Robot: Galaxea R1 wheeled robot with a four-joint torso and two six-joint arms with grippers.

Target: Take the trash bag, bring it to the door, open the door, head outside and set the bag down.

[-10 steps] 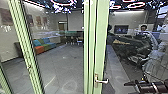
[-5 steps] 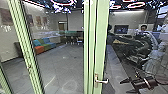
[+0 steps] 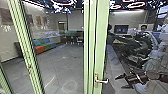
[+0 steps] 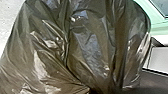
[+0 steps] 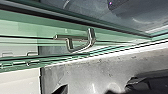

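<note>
The trash bag (image 4: 87,45), dark, glossy and deeply creased, is close up in the left wrist view, its folds drawing together into a dark gather; pale green framework (image 4: 160,27) lies behind one side of it; how the left gripper's jaws stand, I cannot tell. In the head view a metal lever handle (image 3: 101,81) sits low on the green door frame (image 3: 102,40); the right gripper (image 3: 120,82) is near it, on the picture's right, apart from it, with its jaws spread and nothing between them; in the right wrist view the bent handle stands out from the green frame, clear of those jaws. Through the glass a grey floor (image 3: 65,60) runs back to a low sofa (image 3: 43,46) in orange, green and blue, with pictures (image 3: 29,19) on the wall above; on the right are a dark wall screen (image 3: 121,29) and a person (image 3: 144,28), small.
</note>
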